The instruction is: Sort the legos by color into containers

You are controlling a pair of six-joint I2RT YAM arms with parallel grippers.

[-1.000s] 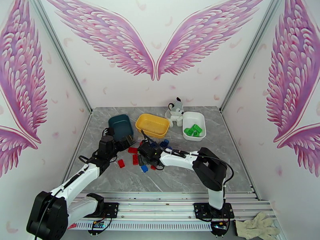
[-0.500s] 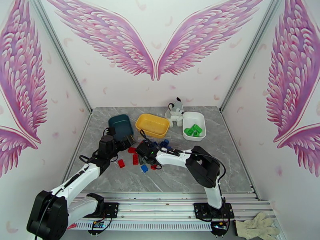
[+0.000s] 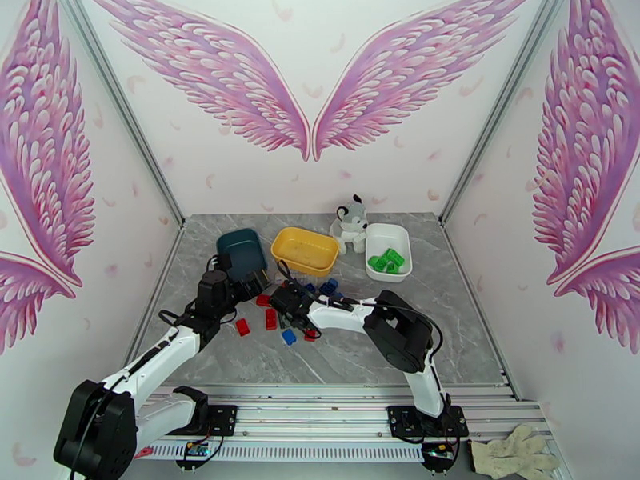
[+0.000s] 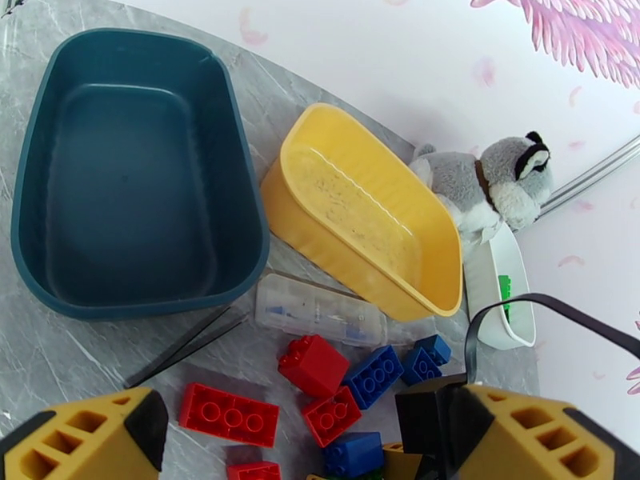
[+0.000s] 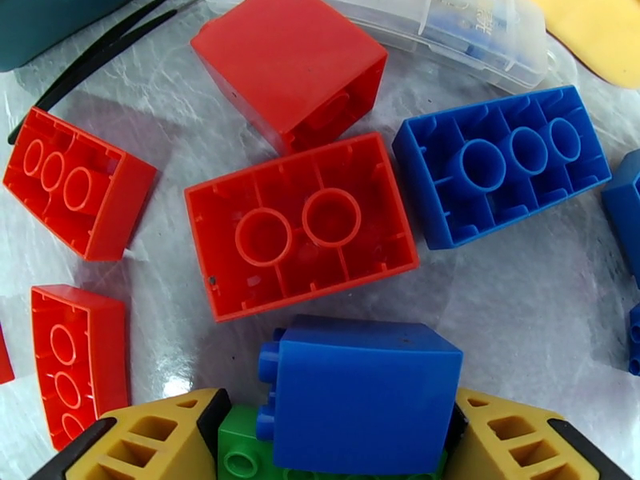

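Two right fingers [image 5: 520,442] flank a blue brick [image 5: 360,394] for sorting, whether clamped cannot be told; left fingers [image 4: 80,442] gape wide, idle.

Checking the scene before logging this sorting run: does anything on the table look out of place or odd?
Yes. A grey-white plush toy sits between the yellow tub and white tub, and a clear flat case lies beside the loose bricks; neither is a brick to sort.

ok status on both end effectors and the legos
Left end effector open, empty. Right end effector straddles a blue brick, grip unclear. Green bricks in white tub; teal tub, yellow tub empty. Clear case nearby, not blocking.
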